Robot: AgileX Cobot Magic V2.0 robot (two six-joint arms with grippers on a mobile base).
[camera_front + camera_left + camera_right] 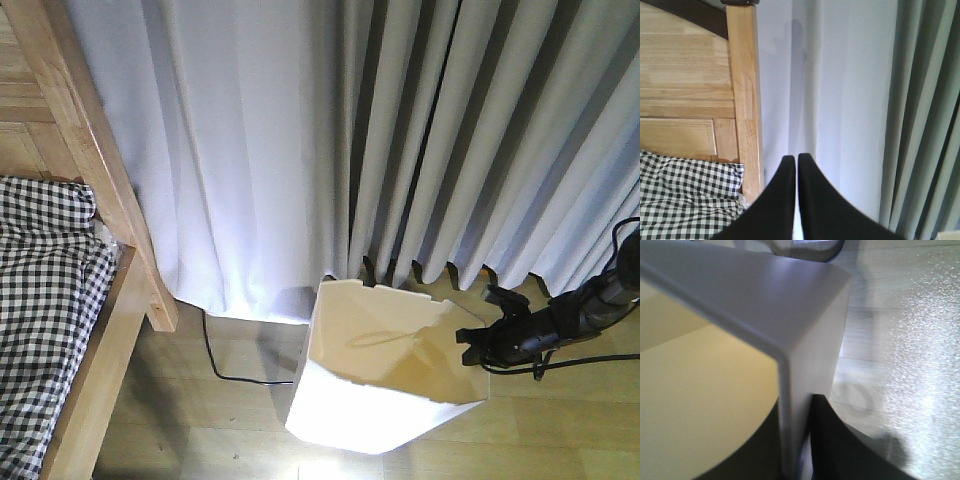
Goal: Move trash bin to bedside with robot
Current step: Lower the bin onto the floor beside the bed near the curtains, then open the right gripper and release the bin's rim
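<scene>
Right hand (476, 342) pinches the trash bin (370, 405) rim, inner finger blurred; left hand (795, 159), fingers together, holds nothing.

Left gripper (795, 159) closed — right gripper (472, 345) clamped.

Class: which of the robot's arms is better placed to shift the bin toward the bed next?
Right: the right gripper clamps the trash bin wall. The left gripper, shut and empty, faces the curtain by the bed post.
</scene>
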